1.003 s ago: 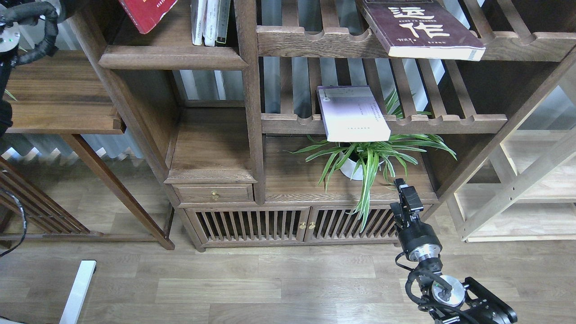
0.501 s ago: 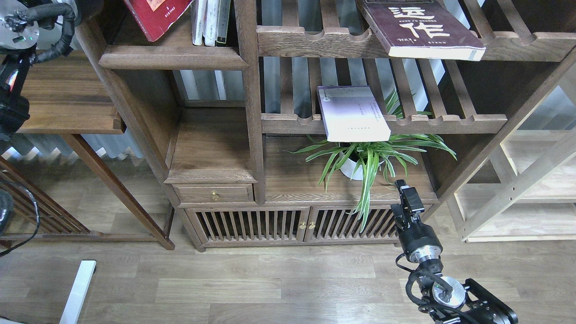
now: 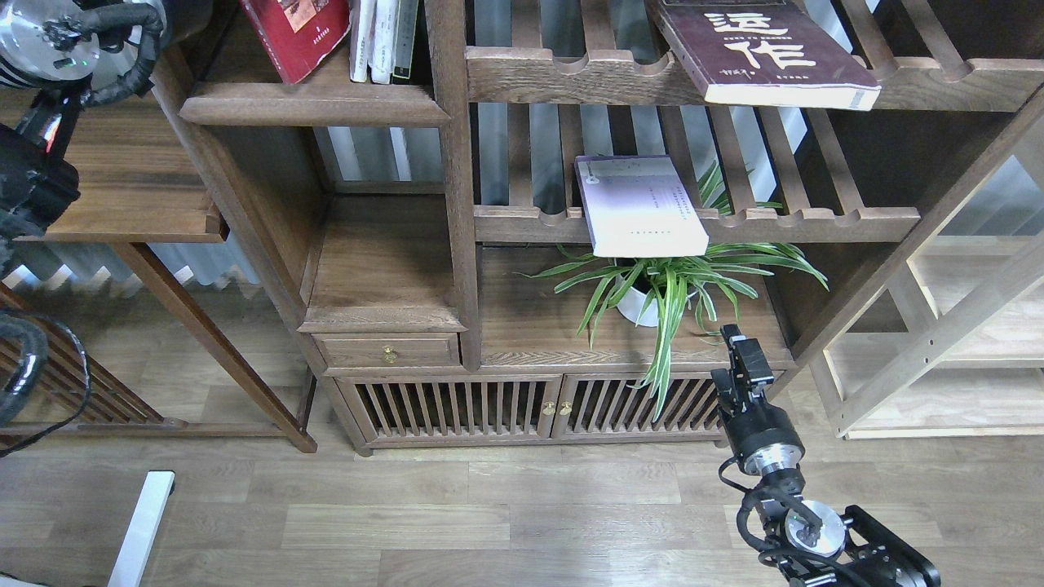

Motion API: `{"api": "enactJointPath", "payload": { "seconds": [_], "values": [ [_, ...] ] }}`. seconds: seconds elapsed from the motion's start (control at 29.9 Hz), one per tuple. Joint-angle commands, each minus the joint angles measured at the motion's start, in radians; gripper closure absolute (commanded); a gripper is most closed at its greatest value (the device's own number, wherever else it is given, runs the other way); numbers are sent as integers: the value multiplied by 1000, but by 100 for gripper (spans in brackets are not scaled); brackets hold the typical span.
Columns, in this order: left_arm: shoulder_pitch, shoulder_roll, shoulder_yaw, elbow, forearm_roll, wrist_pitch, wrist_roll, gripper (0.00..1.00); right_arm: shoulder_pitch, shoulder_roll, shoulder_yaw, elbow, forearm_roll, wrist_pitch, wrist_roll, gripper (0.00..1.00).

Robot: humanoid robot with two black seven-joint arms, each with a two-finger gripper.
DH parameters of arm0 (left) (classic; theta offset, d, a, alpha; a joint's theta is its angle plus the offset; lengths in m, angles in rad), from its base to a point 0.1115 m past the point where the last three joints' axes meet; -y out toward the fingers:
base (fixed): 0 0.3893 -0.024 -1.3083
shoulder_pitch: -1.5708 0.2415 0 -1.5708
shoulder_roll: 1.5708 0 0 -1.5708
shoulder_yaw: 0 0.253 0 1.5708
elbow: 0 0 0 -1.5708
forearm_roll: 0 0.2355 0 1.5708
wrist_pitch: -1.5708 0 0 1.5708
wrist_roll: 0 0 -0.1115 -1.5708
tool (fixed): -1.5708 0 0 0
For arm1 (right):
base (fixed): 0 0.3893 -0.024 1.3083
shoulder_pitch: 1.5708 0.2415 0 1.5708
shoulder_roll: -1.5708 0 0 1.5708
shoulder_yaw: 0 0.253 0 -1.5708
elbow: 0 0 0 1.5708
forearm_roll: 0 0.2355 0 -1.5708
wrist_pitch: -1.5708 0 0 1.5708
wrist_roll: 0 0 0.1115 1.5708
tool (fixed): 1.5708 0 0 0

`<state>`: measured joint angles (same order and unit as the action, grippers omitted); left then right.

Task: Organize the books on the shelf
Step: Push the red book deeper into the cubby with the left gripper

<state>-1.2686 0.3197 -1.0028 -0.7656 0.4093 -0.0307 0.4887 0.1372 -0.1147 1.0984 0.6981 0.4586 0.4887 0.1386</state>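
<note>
The red book (image 3: 298, 37) is held tilted at the shelf (image 3: 314, 102) by the left gripper; the maroon book (image 3: 763, 53) and pale book (image 3: 640, 208) remain on racks. I cannot tell if the right gripper (image 3: 744, 352) is open; the left one is mostly out of view.

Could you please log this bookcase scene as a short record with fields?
red book: held tilted by the left pincer at the solid shelf, beside upright books
maroon book: on upper slatted rack, overhanging its rail
lavender book: on lower slatted rack, overhanging
plant: potted, below lavender book
right pincer: low, near plant, holding nothing
left pincer: mostly out of view
</note>
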Motion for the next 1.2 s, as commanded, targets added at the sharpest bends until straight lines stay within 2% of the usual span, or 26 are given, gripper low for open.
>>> {"api": "enactJointPath", "payload": {
  "seconds": [0.0, 0.27, 0.37, 0.6, 0.8, 1.04, 1.17],
  "values": [
    [-8, -4, 32, 0, 0, -2, 0, 97, -2, -13, 0, 1, 9, 0, 1, 0],
    [-25, -14, 82, 0, 0, -3, 0, 94, -2, -19, 0, 1, 25, 0, 1, 0],
    [-35, -16, 108, 0, 2, -3, 0, 90, -4, -19, 0, 1, 25, 0, 1, 0],
    [-48, -33, 118, -1, 5, 8, 0, 60, -4, -19, 0, 1, 28, 0, 2, 0],
    [-54, -33, 119, -7, 5, 8, 0, 40, -4, -19, 0, 1, 28, 0, 2, 0],
    [-58, -31, 118, -17, 3, 8, 0, 28, -4, -19, -2, 0, 28, 0, 7, 0],
    [-60, -34, 118, -23, 3, 8, 0, 26, -11, -17, -2, -8, 28, 0, 9, 0]
  ]
}}
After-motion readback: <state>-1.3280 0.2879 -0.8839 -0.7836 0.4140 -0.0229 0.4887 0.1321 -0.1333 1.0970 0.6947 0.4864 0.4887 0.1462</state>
